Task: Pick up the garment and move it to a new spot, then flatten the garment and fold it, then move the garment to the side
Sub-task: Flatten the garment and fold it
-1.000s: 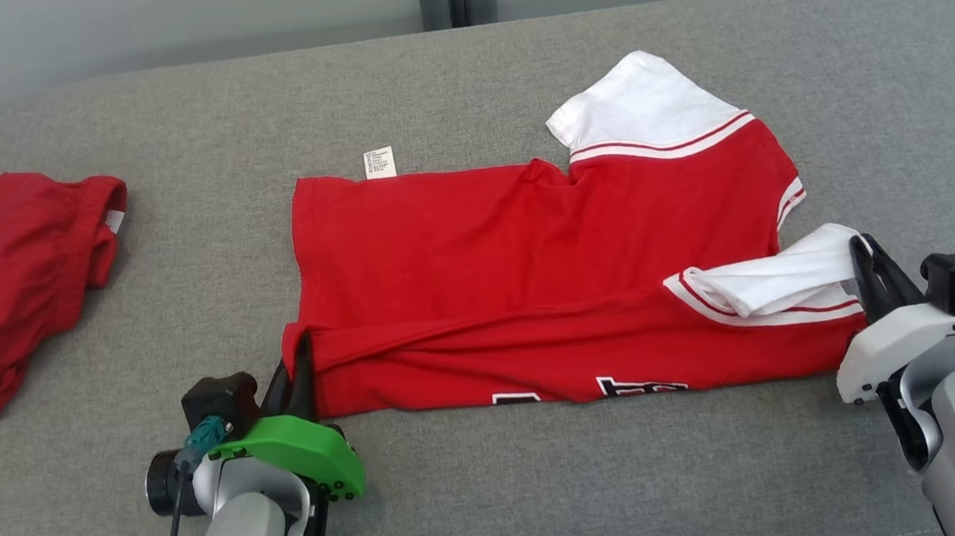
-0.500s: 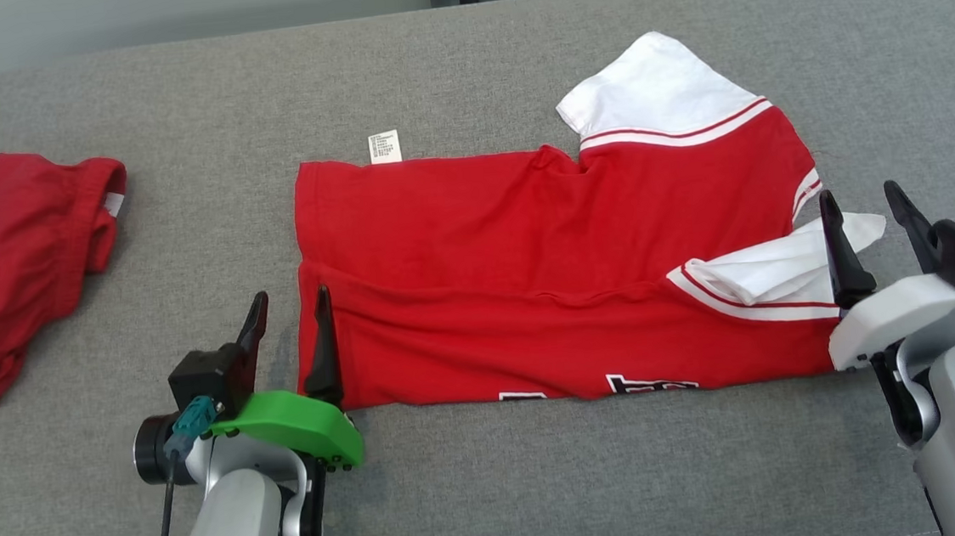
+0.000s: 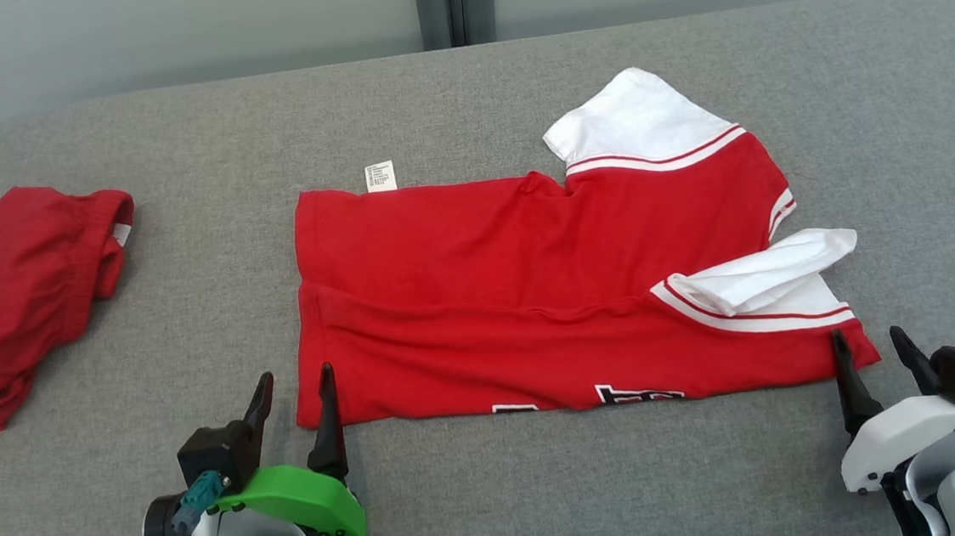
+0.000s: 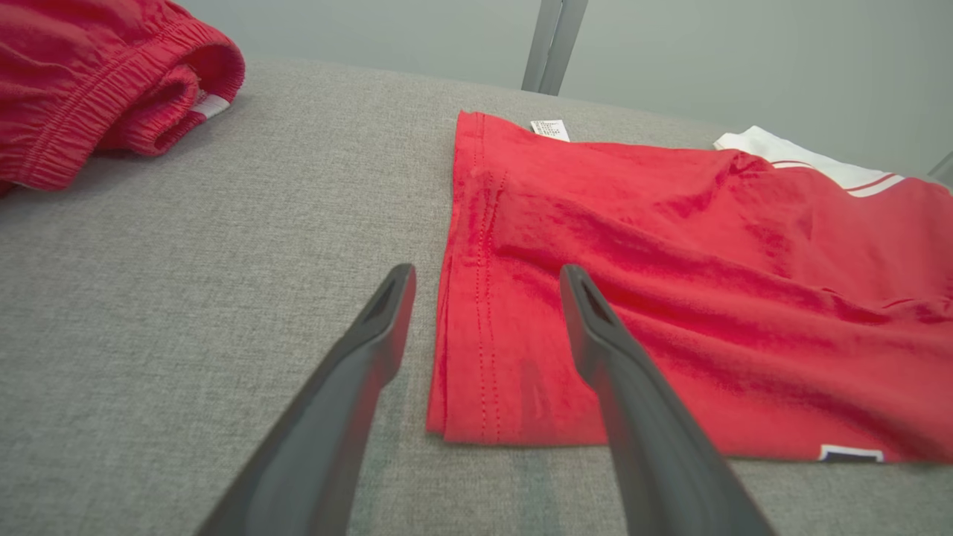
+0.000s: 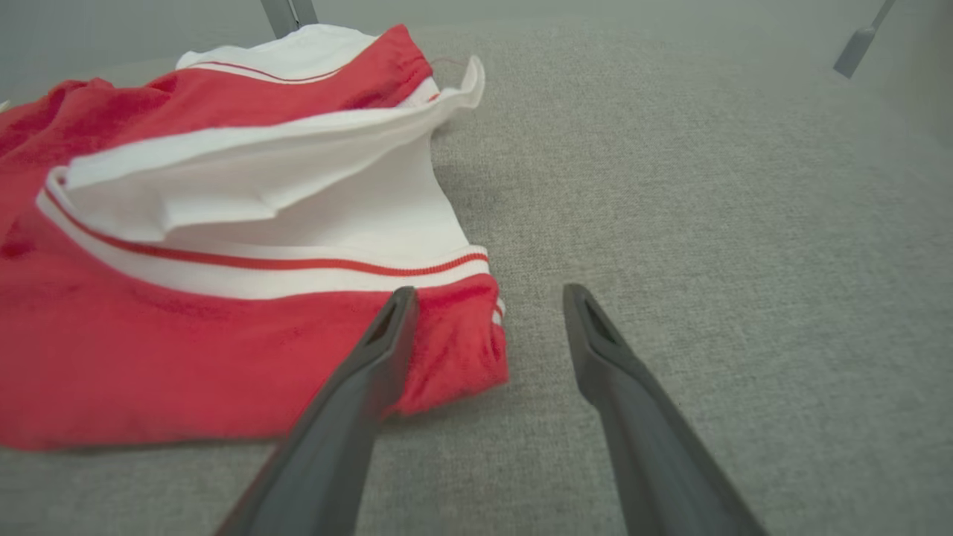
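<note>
From the head camera, the left gripper (image 3: 297,374) stands with its fingers spread and nothing between them, one tip at the near left corner of the garment (image 3: 531,298). The right gripper (image 3: 865,335) is likewise parted and empty, with its inner tip at the near right corner. The garment, a red shirt with white sleeves, lies folded lengthwise in the middle of the grey padded surface (image 3: 464,99). A white care label (image 3: 380,176) pokes out at its far edge, the print too small to read. Black-and-white lettering (image 3: 590,397) shows along the near fold, cut off and unreadable. A second red garment (image 3: 10,288) lies bunched well apart to the left.

In the left wrist view, the left gripper (image 4: 488,274) is wide open, and the garment (image 4: 670,246) has its stitched hem corner lying ahead between the fingers. Whether either finger touches cloth cannot be told. The care label (image 4: 549,129) remains illegible.

In the right wrist view, the right gripper (image 5: 489,294) is open and empty. One finger overlaps the red corner of the garment (image 5: 186,335), below a folded white sleeve (image 5: 260,186).
</note>
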Robot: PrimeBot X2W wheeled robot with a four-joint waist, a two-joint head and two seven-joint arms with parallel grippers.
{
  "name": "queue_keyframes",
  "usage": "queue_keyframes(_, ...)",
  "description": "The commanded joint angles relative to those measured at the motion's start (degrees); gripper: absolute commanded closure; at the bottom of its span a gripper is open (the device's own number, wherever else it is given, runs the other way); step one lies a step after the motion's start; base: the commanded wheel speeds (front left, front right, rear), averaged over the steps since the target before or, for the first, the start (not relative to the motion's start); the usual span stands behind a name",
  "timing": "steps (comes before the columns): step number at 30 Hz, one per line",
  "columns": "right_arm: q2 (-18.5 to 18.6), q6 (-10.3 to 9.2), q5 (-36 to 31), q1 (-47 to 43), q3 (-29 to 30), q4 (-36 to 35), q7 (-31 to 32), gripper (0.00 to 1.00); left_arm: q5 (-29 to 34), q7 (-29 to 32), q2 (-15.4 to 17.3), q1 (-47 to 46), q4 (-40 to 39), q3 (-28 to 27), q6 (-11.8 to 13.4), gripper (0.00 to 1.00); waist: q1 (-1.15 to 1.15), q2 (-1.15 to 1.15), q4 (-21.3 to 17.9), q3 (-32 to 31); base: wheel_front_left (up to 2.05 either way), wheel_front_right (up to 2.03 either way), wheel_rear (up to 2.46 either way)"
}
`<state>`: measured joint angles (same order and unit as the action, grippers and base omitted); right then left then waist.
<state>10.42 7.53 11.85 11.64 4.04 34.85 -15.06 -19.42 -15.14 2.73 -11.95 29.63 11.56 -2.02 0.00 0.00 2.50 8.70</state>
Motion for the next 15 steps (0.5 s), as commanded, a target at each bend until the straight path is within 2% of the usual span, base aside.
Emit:
queue_keyframes(1,0.0,-0.09,0.4,-0.3,0.1,0.5,-0.2,0.0,0.5,0.0,0.3,0.7,-0.2,0.0,-0.1,0.0,0.0,0.0,0.1,0.2,0.0,0.0,0.0)
queue_keyframes(8,0.1,-0.09,1.7,1.6,-1.3,4.5,-0.2,0.0,0.6,0.0,0.3,-0.1,0.0,0.7,-0.3,0.0,0.0,0.0,1.6,0.7,0.0,0.0,0.0)
queue_keyframes(9,0.1,-0.09,2.0,1.9,-1.9,5.1,-0.2,0.06,0.6,0.0,0.3,-0.2,0.0,0.7,-0.3,0.0,0.0,0.0,1.7,0.8,0.0,0.0,0.0)
queue_keyframes(10,0.1,-0.09,2.4,2.1,-2.4,5.6,-0.2,0.49,0.6,0.0,0.3,-0.3,0.1,0.7,-0.2,0.0,0.0,0.0,1.9,0.8,0.0,0.0,0.0)
queue_keyframes(11,0.2,-0.09,2.9,2.4,-2.8,6.0,-0.1,0.85,0.6,0.0,0.3,-0.4,0.1,0.7,-0.2,0.0,0.0,0.0,2.0,0.9,0.0,0.0,0.0)
queue_keyframes(12,0.4,-0.08,3.2,2.6,-3.3,6.2,-0.1,1.0,0.5,0.0,0.3,-0.5,0.1,0.8,-0.2,0.0,0.0,0.0,2.1,0.9,0.0,0.0,0.0)
queue_keyframes(15,1.1,-0.1,4.1,2.7,-3.8,5.9,-0.1,1.0,0.0,0.0,0.3,-0.7,0.1,0.8,-0.1,0.0,0.0,0.0,2.2,1.0,0.0,0.0,0.0)
